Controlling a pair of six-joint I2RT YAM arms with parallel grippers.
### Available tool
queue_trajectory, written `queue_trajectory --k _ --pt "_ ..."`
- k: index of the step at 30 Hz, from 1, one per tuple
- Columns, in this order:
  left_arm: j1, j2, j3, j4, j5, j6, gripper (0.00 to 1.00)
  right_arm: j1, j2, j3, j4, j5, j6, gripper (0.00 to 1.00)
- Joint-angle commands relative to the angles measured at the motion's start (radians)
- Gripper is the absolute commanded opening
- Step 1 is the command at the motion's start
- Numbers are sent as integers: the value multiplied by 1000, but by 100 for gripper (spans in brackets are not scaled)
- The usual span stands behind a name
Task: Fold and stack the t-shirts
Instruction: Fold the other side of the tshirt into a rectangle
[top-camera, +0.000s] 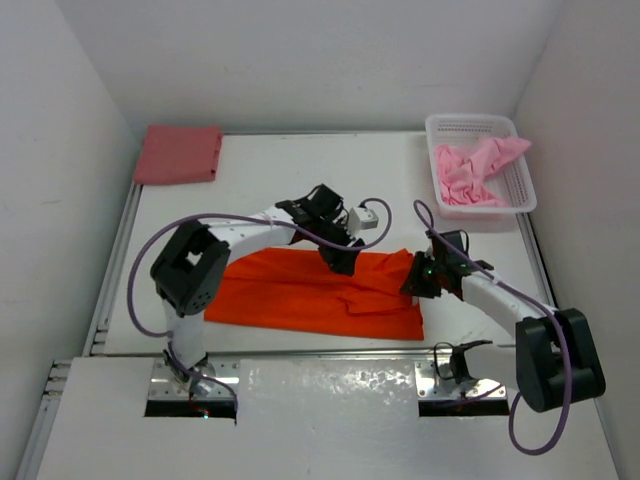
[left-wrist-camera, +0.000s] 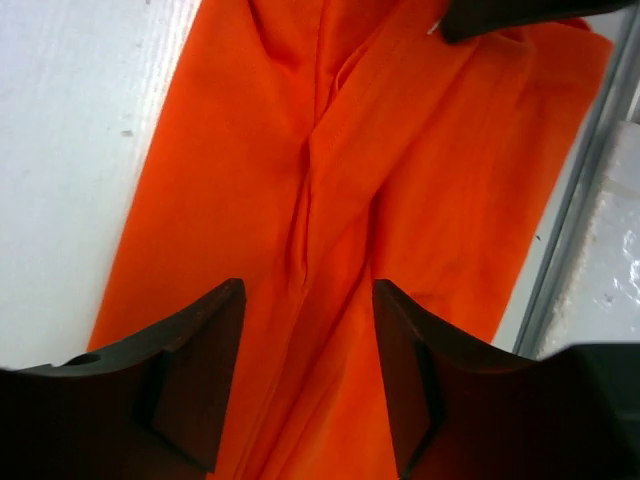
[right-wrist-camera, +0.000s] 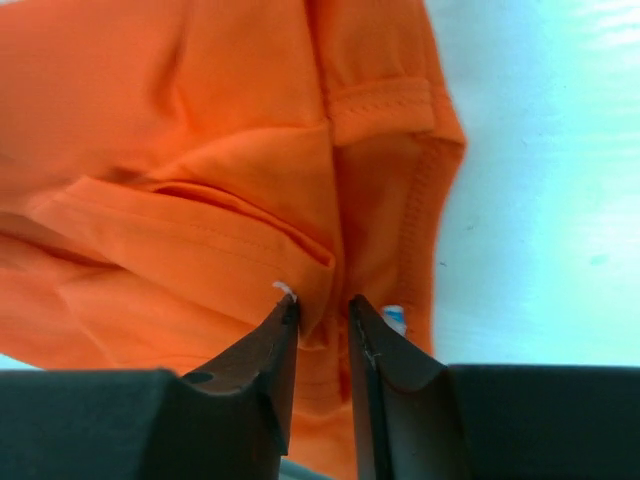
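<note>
A bright orange t-shirt (top-camera: 300, 290) lies folded into a long band across the middle of the table. My left gripper (top-camera: 340, 258) hovers over its upper edge. In the left wrist view that gripper (left-wrist-camera: 308, 290) is open, with a raised crease of the orange shirt (left-wrist-camera: 420, 180) running between the fingers untouched. My right gripper (top-camera: 415, 280) is at the shirt's right end. There its jaws (right-wrist-camera: 322, 305) stand narrowly parted around a hemmed fold of the orange cloth (right-wrist-camera: 200, 200). A dusty rose-red t-shirt (top-camera: 180, 153) lies folded at the back left. A light pink one (top-camera: 475, 170) is crumpled in the basket.
A white perforated basket (top-camera: 470, 122) stands at the back right corner of the white table (top-camera: 300, 190). White walls close in the left, back and right sides. Purple cables loop off both arms, and the arm bases sit at the near edge.
</note>
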Motion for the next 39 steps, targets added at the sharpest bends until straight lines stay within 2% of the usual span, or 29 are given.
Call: queue_trajectory --k 1,2,5,9,14,16,18,19,20,23,30,39 --pt "-55 35 84 86 -33 -84 53 -2 -24 -6 120 -18 55 24" --pt "-66 58 89 102 -40 -86 56 -2 -19 -7 121 -24 43 25" --pt "-83 113 104 100 -73 -87 57 -2 -28 1 106 -26 17 25" --pt "-85 145 107 112 -47 -106 57 -2 -48 7 98 -33 -11 27" --pt "-111 179 118 107 -91 -94 52 0 -11 10 103 -55 -14 24" --pt "-111 197 130 98 -114 -91 44 0 -14 8 101 -52 -14 15" --pt "-111 194 121 113 -126 -109 18 -2 -24 14 86 -41 -17 7" --pt "-111 185 118 119 -126 -115 9 -2 -28 17 77 -29 -19 1" --pt "-111 182 121 124 -123 -118 0 0 -33 24 62 -24 -29 0" --pt "-111 152 115 118 -126 -121 0 -2 -45 37 22 -4 -59 0" --pt "-111 40 8 169 -244 -181 0 0 -94 83 -12 45 -146 0" --pt "-108 46 -17 179 -359 -259 0 1 64 208 66 30 -155 0"
